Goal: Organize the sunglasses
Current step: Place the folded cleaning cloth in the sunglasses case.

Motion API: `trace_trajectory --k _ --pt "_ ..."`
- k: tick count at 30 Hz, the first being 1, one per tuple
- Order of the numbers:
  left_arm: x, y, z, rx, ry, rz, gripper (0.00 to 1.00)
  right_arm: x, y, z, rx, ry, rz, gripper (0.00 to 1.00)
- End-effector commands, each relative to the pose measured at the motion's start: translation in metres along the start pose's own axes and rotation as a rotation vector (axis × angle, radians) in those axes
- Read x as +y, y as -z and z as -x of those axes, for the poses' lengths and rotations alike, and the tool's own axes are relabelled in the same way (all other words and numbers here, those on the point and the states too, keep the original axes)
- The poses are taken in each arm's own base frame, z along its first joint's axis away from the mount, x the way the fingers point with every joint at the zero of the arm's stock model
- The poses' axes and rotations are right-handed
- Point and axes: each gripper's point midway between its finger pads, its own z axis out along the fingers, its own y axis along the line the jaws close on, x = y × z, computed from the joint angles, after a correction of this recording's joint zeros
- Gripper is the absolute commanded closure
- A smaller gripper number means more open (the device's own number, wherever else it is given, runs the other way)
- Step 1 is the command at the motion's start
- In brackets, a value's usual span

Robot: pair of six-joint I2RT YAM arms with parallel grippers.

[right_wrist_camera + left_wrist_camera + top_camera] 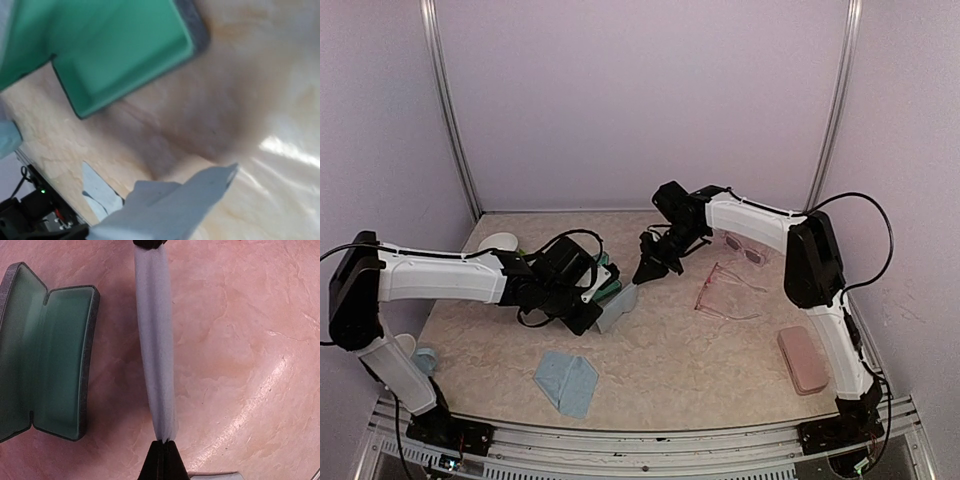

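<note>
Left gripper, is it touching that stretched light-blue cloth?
Touching. The left wrist view shows the light-blue cloth narrowing to its near end, which is pinched inside the shut left gripper, with no gap between them.

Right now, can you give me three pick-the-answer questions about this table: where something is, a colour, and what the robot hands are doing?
1. Where are the red sunglasses?
A. hanging on the wall
B. lying on the table
C. inside a drawer

2. What colour is the inside of the open case?
A. green
B. yellow
C. black

3. What are the left gripper and right gripper doing?
A. standing wide open
B. each holding a cup
C. both shut on one cloth, stretched between them

Answers:
1 B, the top view shows them lying bare on the tabletop.
2 A, the left wrist view shows its green lining.
3 C, each end of the cloth is pinched in closed fingers.
</note>
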Motion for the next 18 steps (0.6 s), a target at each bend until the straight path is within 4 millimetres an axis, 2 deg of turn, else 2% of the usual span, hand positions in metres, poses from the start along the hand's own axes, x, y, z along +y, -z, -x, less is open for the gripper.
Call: trace_trajectory --k 1,18 --pt "0.009 0.003 0.002 -0.016 -0.017 -0.015 1.0 0.008 -0.011 0.004 0.025 -0.019 0.037 1.0" --pt "0.061 -0.012 -0.011 0.053 0.039 0.02 1.0 0.021 -0.042 0.032 0.029 -0.09 0.182 1.0"
